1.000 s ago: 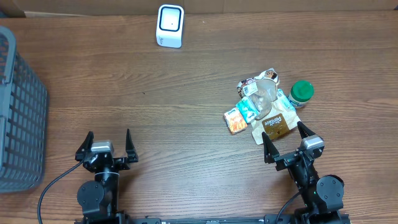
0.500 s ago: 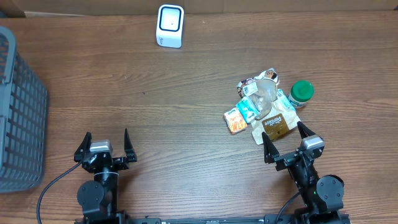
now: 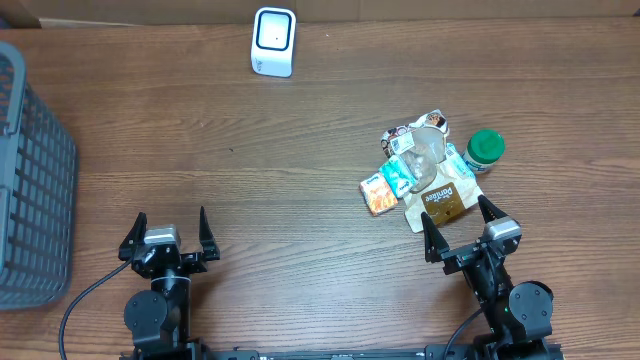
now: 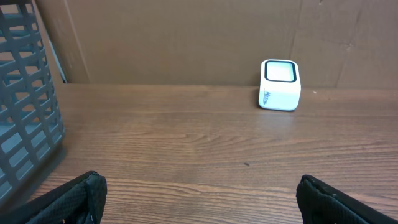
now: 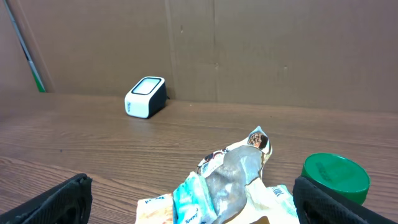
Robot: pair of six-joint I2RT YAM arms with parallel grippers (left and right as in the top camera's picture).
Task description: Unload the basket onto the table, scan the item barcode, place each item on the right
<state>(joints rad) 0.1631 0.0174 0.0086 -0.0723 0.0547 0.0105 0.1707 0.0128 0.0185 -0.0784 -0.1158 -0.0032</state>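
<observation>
Wood-grain table (image 3: 300, 130), brown cardboard wall (image 4: 186, 37) along its far edge

Surroundings
- Grey slatted basket (image 3: 30, 170) stands close to the left of the left tool (image 3: 172, 213), a little apart from it
- White scanner (image 3: 273, 41) with a dark window stands upright at the far edge. It is far ahead of the left tool and a little to its right, and far ahead and to the left of the right tool (image 3: 454, 208)
- Jar with a green lid (image 3: 486, 148) stands upright ahead and slightly right of the right tool, against the right side of the pile

Items
- Loose pile of small packets (image 3: 420, 165) lies directly ahead of the right tool, well apart from the scanner
- Brown packet (image 3: 443, 203) with white lettering lies nearest, its near edge between the tool's fingertips seen from overhead; contact cannot be told
- Orange packet (image 3: 377, 195) sits on the pile's left edge
- Pale blue-and-white packets (image 3: 400, 172) lie in the middle
- Crumpled clear wrapper (image 3: 430, 150) lies on top
- Barcodes are too small to make out in any view

Tools
- Both tools are held well above the near side of the table, pointing toward the far edge
- Left tool is spread wide and holds nothing, its black fingers (image 4: 68, 199) at the lower corners of its wrist view
- Right tool is spread equally wide and grips nothing, with the pile below and beyond its fingers
</observation>
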